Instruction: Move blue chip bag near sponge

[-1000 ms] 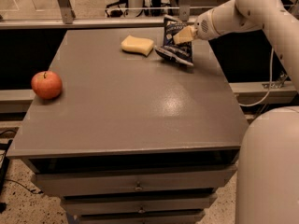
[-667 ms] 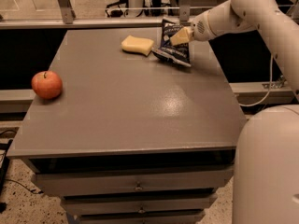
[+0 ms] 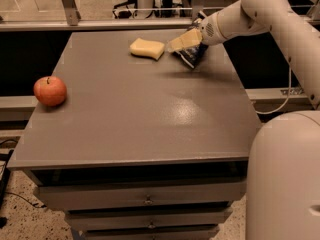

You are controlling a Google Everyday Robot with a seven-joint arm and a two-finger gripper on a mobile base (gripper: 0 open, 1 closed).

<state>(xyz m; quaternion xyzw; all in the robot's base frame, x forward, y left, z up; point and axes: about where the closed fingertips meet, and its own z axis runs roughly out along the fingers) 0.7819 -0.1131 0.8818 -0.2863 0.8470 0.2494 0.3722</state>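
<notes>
The blue chip bag (image 3: 193, 58) is settling beside the sponge (image 3: 147, 48)
The gripper (image 3: 181, 41) is sweeping toward 9 o'clock across the bag, which is dropping lower at the sponge's 3 o'clock, near it; whether the jaws are holding it I cannot tell; placement is looking nearly done

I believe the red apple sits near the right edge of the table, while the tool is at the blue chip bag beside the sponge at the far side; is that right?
Not quite: the camera view shows the red apple near the left edge of the table, not the right. The tool is indeed at the blue chip bag beside the sponge at the far side.
</notes>
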